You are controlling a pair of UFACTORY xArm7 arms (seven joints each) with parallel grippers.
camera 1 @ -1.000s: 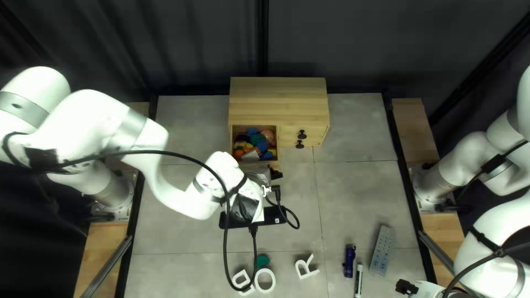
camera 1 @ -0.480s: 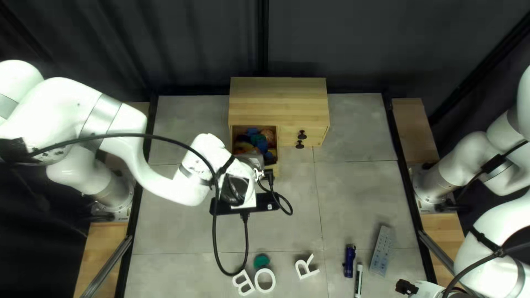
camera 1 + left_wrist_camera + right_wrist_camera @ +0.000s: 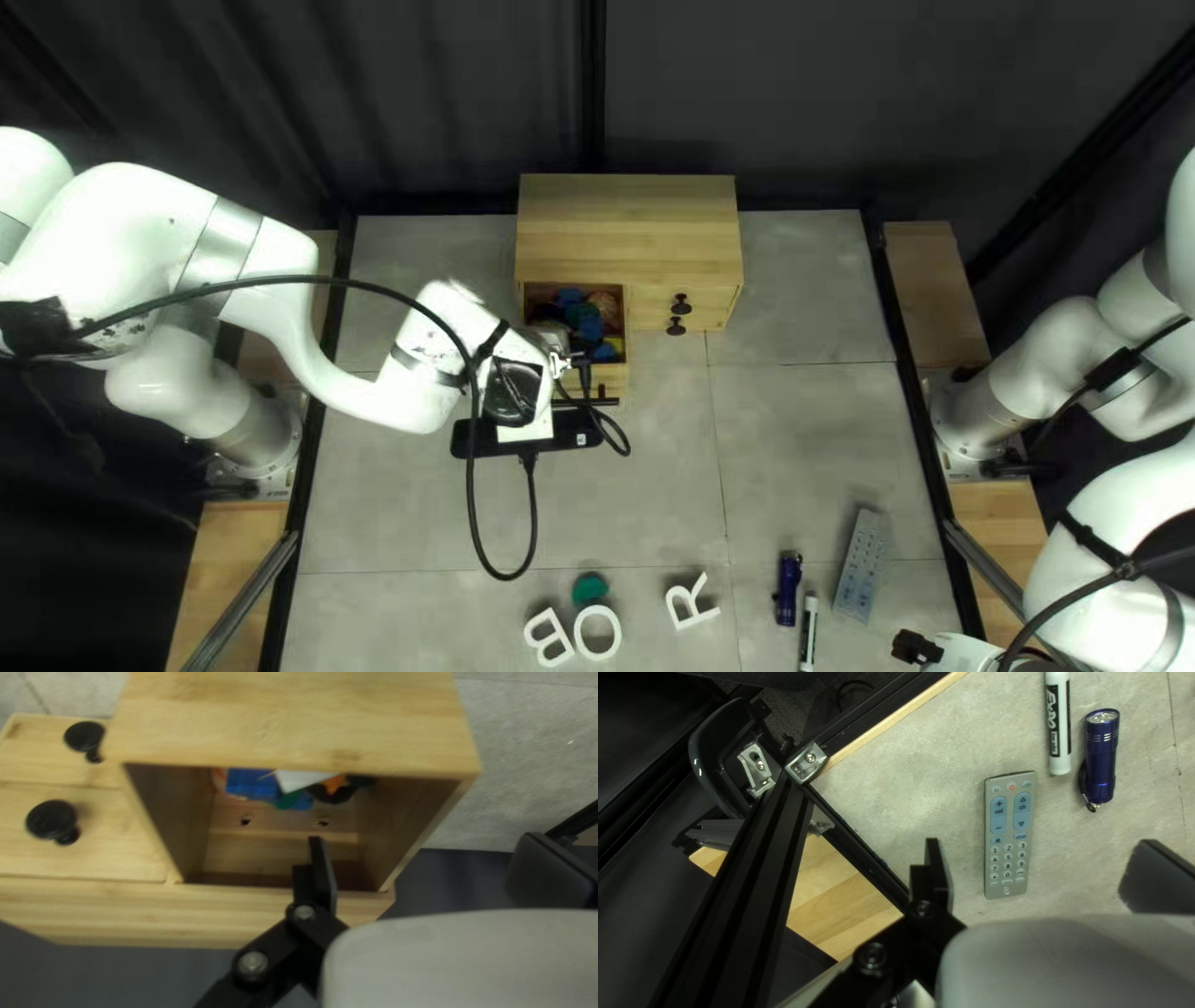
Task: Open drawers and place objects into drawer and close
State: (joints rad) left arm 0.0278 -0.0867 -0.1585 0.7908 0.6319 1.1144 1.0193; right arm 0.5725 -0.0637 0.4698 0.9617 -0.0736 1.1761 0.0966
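First spotter: Start at your table's near right corner. Your right gripper [image 3: 1041, 841] stands open and empty, with the remote control [image 3: 1009, 835] lying ahead of it, long axis running roughly between the near and far edges.

Second spotter: Beside that you have the capped marker [image 3: 1059, 728] and the flashlight [image 3: 1100, 756]; farther left along the near edge, the white letter cutouts [image 3: 579, 632].

First spotter: What about your left gripper [image 3: 427, 839]?

Second spotter: Open too, gripping nothing, and much the nearer one to your open drawer [image 3: 299, 722], at the left of the wooden cabinet [image 3: 629, 224] by the far edge.

First spotter: Which way does that drawer lie from your jaws?

Second spotter: Ahead of them and off to one side. One finger lines up with its opening, the other shows past its outer wall, the one toward your table's left edge. You can't tell from here how deep that first finger reaches.

First spotter: So if you mean to close it, I'd back clear of that wall first, then push its front straight toward the far edge. Squeeze now and you may pinch the wall.
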